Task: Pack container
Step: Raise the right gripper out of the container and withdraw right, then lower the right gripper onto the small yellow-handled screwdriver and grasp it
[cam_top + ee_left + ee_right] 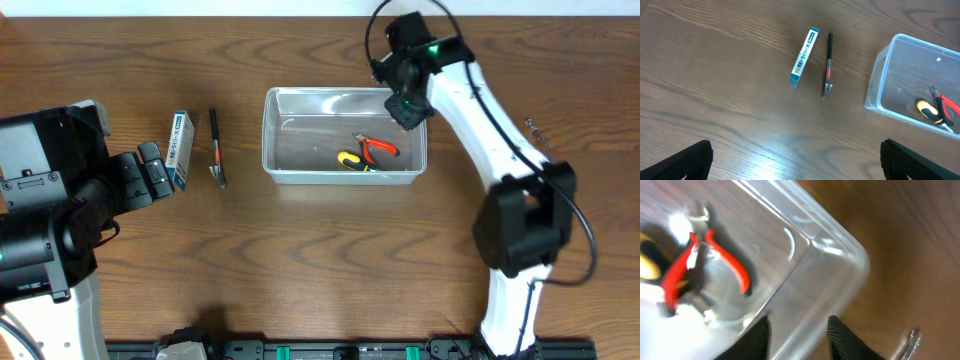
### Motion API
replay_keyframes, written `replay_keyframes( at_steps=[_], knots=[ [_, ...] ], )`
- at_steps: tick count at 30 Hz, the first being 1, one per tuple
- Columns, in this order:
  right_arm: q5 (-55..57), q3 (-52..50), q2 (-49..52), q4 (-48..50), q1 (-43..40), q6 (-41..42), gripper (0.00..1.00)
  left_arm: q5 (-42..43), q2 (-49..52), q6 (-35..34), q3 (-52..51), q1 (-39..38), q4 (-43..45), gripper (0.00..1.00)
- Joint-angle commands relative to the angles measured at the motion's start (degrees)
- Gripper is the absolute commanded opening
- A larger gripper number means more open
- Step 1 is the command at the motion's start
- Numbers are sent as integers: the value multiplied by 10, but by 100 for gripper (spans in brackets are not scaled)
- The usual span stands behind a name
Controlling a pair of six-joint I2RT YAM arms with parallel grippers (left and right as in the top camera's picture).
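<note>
One blue-and-white box lies nearest the left claw, which is spread wide and should straddle its narrow width squarely, while the right claw hangs parted, empty, above the container.

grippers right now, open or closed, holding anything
Left gripper: open, holding nothing.
Right gripper: open, holding nothing, above the container corner.

One container — one red pliers, one yellow-handled tool — one box, one black tool.
</note>
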Motion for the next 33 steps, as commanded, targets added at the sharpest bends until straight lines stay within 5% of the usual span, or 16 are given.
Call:
replay_keyframes(
  at_steps=[1,13,24,28,33],
  knots=[
    [-13,4,-100,-31,-25,57,99,5,1,10,12,3,-1,98],
    [-65,4,-293,-304,-226,191,99,6,0,10,12,3,-2,98],
    [-214,-164,-575,-306,-281,255,99,6,0,10,12,3,-12,98],
    [-185,-261,-658,-306,-281,271,99,6,0,10,12,3,-13,98],
    [-88,-345,-644,-265,-284,277,99,6,0,10,12,3,-12,98]
  ],
)
